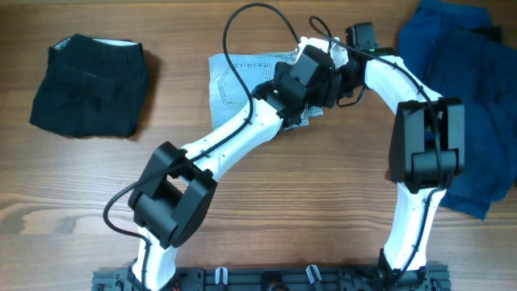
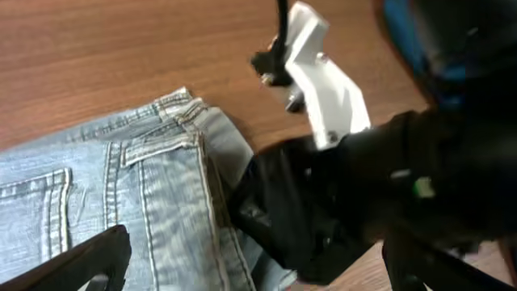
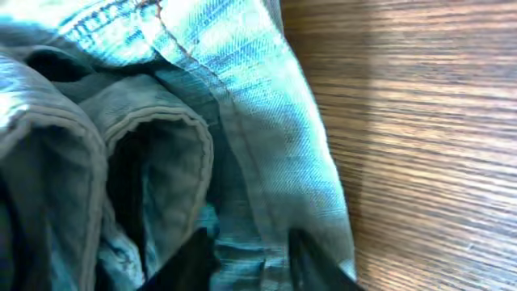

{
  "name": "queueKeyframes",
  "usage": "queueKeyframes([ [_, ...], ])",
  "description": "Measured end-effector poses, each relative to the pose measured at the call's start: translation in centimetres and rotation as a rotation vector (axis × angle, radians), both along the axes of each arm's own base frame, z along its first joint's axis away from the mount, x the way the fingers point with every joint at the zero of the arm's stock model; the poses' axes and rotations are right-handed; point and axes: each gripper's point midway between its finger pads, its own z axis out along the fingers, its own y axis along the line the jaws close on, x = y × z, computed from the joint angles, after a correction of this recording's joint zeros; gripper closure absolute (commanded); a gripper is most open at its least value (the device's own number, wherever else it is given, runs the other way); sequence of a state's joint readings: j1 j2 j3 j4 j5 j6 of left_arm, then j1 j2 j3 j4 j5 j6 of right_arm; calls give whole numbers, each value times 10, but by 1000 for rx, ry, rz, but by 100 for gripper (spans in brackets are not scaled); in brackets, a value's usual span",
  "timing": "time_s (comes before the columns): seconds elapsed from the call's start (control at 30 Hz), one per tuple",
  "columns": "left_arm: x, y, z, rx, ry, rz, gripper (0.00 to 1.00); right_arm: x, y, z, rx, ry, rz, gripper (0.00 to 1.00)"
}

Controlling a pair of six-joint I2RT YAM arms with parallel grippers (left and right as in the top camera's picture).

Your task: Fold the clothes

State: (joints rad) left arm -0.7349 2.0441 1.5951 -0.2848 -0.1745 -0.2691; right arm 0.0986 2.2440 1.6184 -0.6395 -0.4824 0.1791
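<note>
The left arm reaches diagonally forward across the table, its wrist bent down over the light-blue jeans. The left gripper has its fingers spread wide, with denim directly beneath them and the right arm's black wrist just ahead. The right arm arches up and curls inward, and the right gripper is opening to let go of a folded edge of the jeans. A folded black garment lies well to the left gripper's left. A dark blue pile sits behind the right elbow.
</note>
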Motion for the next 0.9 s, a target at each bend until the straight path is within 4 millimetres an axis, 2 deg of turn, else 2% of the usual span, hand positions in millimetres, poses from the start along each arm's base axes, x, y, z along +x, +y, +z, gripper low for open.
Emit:
queueKeyframes([
  [0.03, -1, 1, -1, 3, 6, 2, 0, 1, -6, 1, 13, 6, -13, 38],
  [0.1, -2, 2, -3, -5, 21, 19, 0, 4, -33, 3, 49, 12, -58, 24],
  [0.17, -2, 7, -5, -2, 36, 31, 0, 6, -51, 7, 85, 3, -71, 12],
  [0.2, -1, 11, -4, -4, 42, 43, 0, 6, -56, 10, 100, -8, -60, 10],
  [0.27, 4, 27, 10, -16, 42, 80, 0, 4, -51, 14, 122, -32, -7, 2],
  [0.33, 13, 59, 34, -27, 31, 175, 0, 1, -36, 17, 147, -47, 50, 1],
  [0.4, 21, 103, 45, -27, 51, 316, 0, -5, -12, 20, 208, -50, 111, 1],
  [0.43, 26, 125, 45, -28, 67, 381, 0, -6, -3, 21, 245, -53, 132, 1],
  [0.47, 33, 162, 42, -21, 97, 485, 0, -7, 12, 22, 325, -56, 163, 1],
  [0.53, 37, 198, 35, -7, 130, 575, 0, -6, 20, 24, 416, -58, 172, 1],
  [0.67, 37, 236, 27, 15, 177, 659, 0, -4, 26, 26, 516, -39, 154, 5],
  [0.73, 35, 252, 24, 28, 200, 690, 0, -6, 18, 24, 522, -4, 121, 7],
  [0.8, 35, 261, 22, 23, 216, 705, 1, -6, 2, 23, 525, 20, 75, 10],
  [0.87, 35, 260, 21, 8, 228, 697, 2, -4, -29, 20, 517, 42, 0, 12],
  [0.9, 32, 249, 19, -20, 256, 660, 11, -3, -43, 19, 513, 43, -33, 13],
])
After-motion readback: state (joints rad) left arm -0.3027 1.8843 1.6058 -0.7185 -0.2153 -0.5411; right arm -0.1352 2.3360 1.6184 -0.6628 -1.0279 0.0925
